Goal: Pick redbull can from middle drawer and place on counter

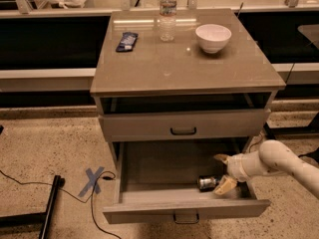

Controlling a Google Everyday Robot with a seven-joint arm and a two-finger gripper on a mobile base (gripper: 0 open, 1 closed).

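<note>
The redbull can lies on its side near the front right of the open middle drawer. My gripper reaches into the drawer from the right on a white arm. It is open and hangs just right of the can. One finger is above and behind the can, and the other finger sits close beside the can's right end. The counter is the glossy top of the cabinet above.
On the counter stand a clear plastic bottle, a white bowl and a dark flat packet. The upper drawer is slightly out above the open one. A blue tape cross and cables lie on the floor to the left.
</note>
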